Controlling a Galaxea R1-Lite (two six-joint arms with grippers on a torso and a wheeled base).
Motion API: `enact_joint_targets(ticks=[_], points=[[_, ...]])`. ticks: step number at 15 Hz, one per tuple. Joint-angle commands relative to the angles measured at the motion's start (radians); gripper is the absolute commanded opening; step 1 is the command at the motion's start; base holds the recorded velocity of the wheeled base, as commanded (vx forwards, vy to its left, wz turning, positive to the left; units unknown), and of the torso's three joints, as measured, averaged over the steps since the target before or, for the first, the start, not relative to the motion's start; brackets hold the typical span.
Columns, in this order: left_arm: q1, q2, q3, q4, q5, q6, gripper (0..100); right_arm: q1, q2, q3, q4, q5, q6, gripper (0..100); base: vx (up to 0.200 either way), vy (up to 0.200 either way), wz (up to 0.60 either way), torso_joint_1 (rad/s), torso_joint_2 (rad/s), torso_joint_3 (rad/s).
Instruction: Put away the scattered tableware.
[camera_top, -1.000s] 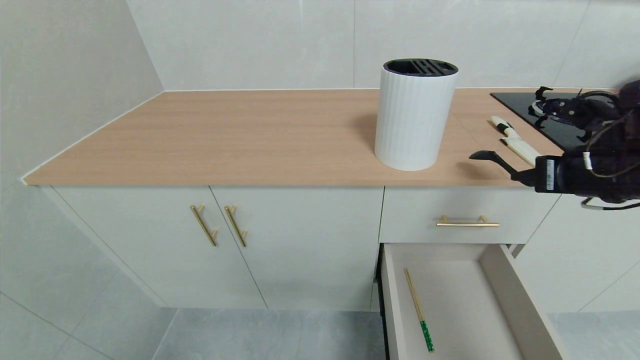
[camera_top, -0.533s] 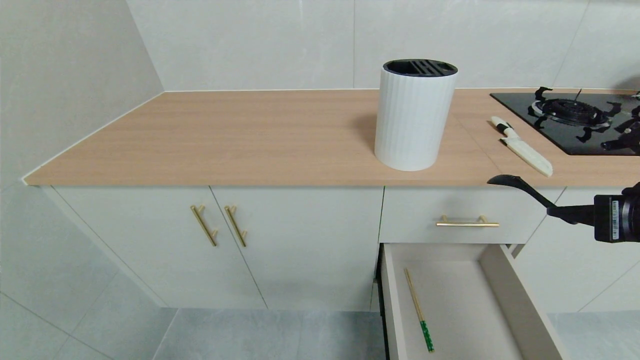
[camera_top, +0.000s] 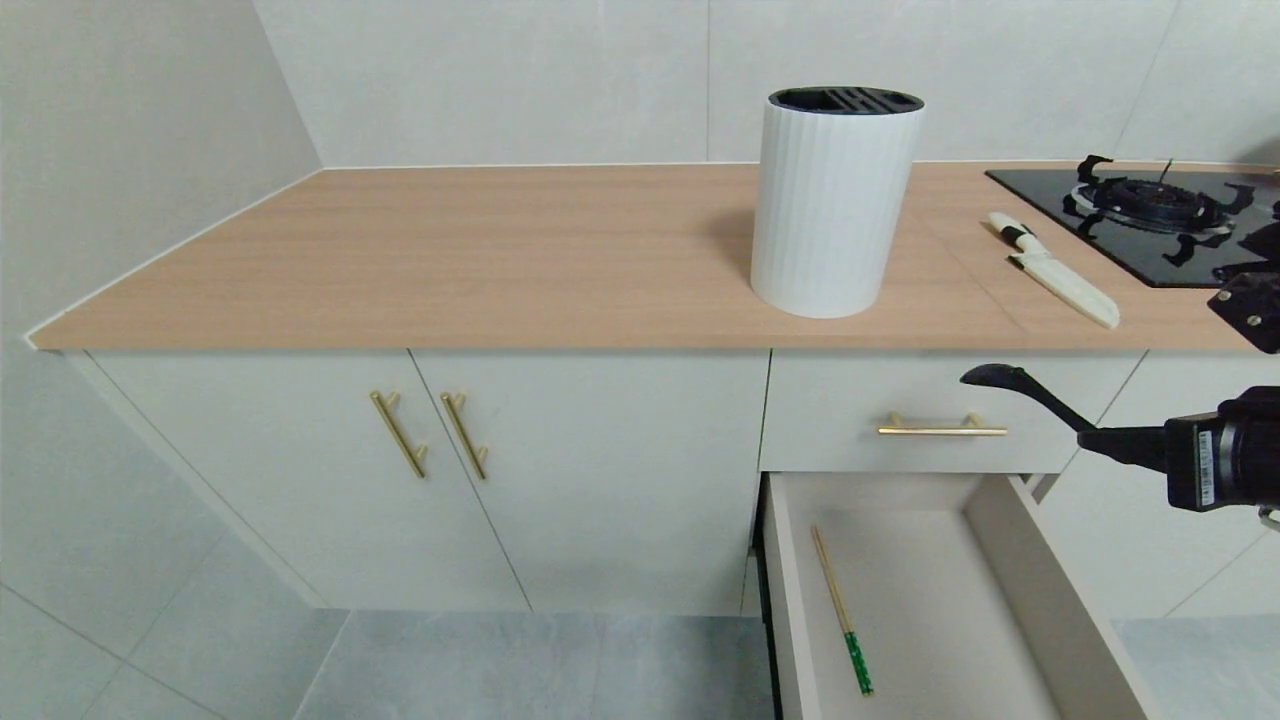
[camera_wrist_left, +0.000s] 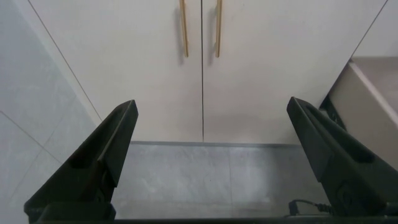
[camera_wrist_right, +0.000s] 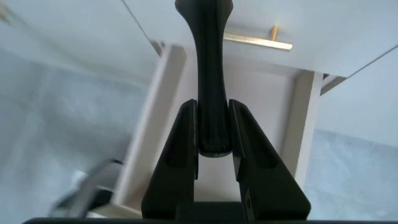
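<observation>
Black spoon (camera_top: 1020, 392), clamped at its handle end between the jaws of the right gripper (camera_top: 1125, 443), which close narrowly on it. The bowl end projects left, well clear of the jaws, above the far right part of the open drawer (camera_top: 985, 530). Chopsticks (camera_top: 840, 612) lie on the drawer floor near its left wall. On the wooden countertop (camera_top: 500, 260), a white knife (camera_top: 1055, 280) lies between a ribbed white holder (camera_top: 835, 205) and the stove (camera_top: 1150, 215). The left gripper (camera_wrist_left: 212, 107), jaws wide apart and holding nothing, faces the cabinet doors (camera_wrist_left: 202, 62).
</observation>
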Motion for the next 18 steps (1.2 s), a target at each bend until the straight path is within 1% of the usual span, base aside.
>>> enact_joint_targets(ticks=[1,6,12,14,18], points=[[0.0,0.002,0.0,-0.001,0.0,0.0,100,0.004,0.019,0.02,-0.006,0.0,-0.004,0,0.0,0.0,0.0,-0.203,0.46,0.246],[0.0,0.002,0.0,-0.001,0.0,0.0,100,0.024,0.025,0.039,-0.023,0.0,-0.006,0,0.0,0.0,0.0,-0.204,0.47,0.265],[0.0,0.002,0.0,-0.001,0.0,0.0,100,0.024,0.062,0.049,-0.024,0.0,-0.026,0,0.0,0.0,0.0,-0.186,0.46,0.27],[0.0,0.002,0.0,-0.001,0.0,0.0,100,0.024,0.076,0.05,-0.024,0.0,-0.026,0,0.0,0.0,0.0,-0.08,0.22,0.097],[0.0,0.002,0.0,-0.001,0.0,0.0,100,0.024,0.093,0.05,-0.024,0.0,-0.026,0,0.0,0.0,0.0,-0.013,0.04,0.019]])
